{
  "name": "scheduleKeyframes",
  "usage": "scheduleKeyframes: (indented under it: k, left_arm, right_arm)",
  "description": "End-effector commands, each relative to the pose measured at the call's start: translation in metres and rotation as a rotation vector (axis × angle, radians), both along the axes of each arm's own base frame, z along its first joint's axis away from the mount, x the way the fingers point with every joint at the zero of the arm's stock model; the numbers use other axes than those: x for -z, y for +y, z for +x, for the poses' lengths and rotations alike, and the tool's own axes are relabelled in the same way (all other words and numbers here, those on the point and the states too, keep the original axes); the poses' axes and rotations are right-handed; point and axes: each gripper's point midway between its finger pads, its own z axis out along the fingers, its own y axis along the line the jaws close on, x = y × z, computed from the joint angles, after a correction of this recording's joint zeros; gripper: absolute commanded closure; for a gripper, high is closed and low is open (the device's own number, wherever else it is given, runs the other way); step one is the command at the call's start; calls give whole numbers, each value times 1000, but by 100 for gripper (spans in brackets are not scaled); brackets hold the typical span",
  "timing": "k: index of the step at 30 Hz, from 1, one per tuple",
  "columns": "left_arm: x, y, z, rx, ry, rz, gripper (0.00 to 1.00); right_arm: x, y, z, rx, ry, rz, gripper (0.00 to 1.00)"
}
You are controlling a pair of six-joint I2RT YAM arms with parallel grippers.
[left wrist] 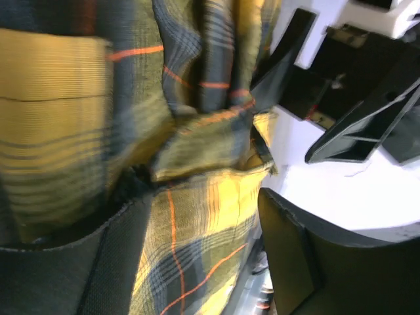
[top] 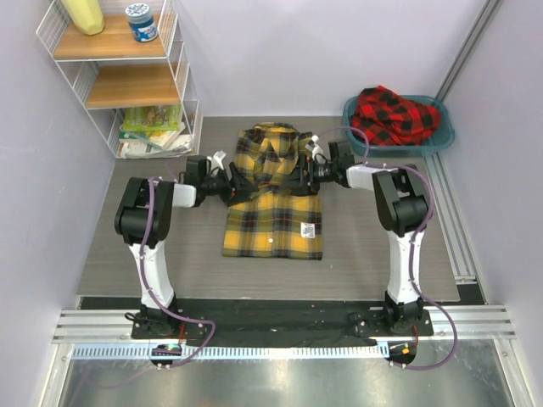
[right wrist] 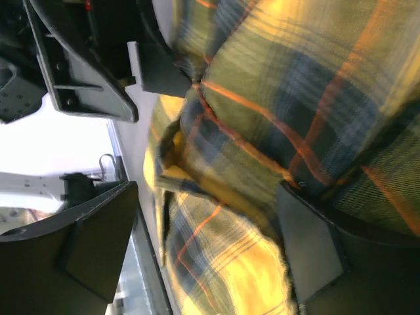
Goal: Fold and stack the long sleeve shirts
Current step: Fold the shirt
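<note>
left gripper (top: 231,183): jaws apart round a bunched fold, couldn't tell if it pinched | right gripper (top: 310,172): jaws wide, cloth loose between | yellow shirt (top: 273,222): right between them mid-table, long axis running away from the bases, both arms equally near | red shirt (top: 395,114): heaped in teal basin (top: 444,140), far right

Yellow-and-black checked flannel shirt (top: 273,216): soft woven cloth, matt; close up a fine ribbed weave with thin orange threads.
Red-and-black checked flannel shirt (top: 394,112): same matt cloth, rumpled.
Teal plastic basin (top: 443,138): smooth, faint sheen.
Table (top: 356,263): grey wood-grain top, matt.
White wire rack (top: 188,93): coated metal; its shelf boards (top: 131,85) pale wood, smooth.
Left claw (left wrist: 197,197): fingers (left wrist: 315,269) matt black plastic, finely grained.
</note>
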Motion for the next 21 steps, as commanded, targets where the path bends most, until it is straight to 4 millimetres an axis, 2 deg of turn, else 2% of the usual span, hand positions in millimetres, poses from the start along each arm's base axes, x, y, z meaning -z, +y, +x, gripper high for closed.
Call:
scheduleKeyframes:
  k: [1,4,5,6,7,8,9,10,11,13,14,16,17,18,19,20,21]
  left_arm:
    - [21,24,22,-129,74,54,32]
    - [41,37,9,-164,160,96,33]
    - [50,38,-5,-162,197,103,34]
    - [50,38,-13,-158,205,104,35]
    - [49,38,-30,-144,223,98,35]
    - [45,36,-40,-130,225,93,36]
    - [42,30,-52,-101,217,90,36]
    - [44,26,-74,-63,237,78,33]
    - [23,23,-78,-43,167,58,31]
    - [5,26,-84,-6,49,86,25]
    - [-22,31,-78,7,-88,131,23]
    - [-42,43,-82,99,-240,286,18]
    - [-58,51,-83,115,-327,377,15]
    - [-63,57,-87,157,-370,457,11]
    - [-62,70,-101,287,-425,601,6]
    - [-64,68,-111,364,-474,682,3]
    - [-70,83,-114,385,-550,814,1]
  right_arm:
    - [23,0,21,55,-6,-16,10]
    - [42,-8,4,42,22,-58,14]
    - [48,-11,-7,33,44,-71,15]
    - [52,-15,-14,22,46,-86,15]
    - [42,-15,-21,15,43,-84,16]
    - [48,-19,-37,9,71,-93,16]
    - [45,-20,-45,4,75,-95,16]
    - [28,-22,-50,7,42,-87,16]
    - [32,-26,-66,7,72,-94,16]
    - [17,-27,-77,8,62,-83,17]
    - [0,-30,-79,17,15,-77,17]
    - [-20,-30,-75,18,-42,-79,18]
    - [-40,-30,-70,35,-108,-80,18]
    - [-48,-31,-66,49,-135,-81,19]
    - [-58,-31,-64,57,-163,-80,21]
    - [-72,-28,-62,48,-221,-75,22]
    - [-77,-22,-61,42,-261,-86,25]
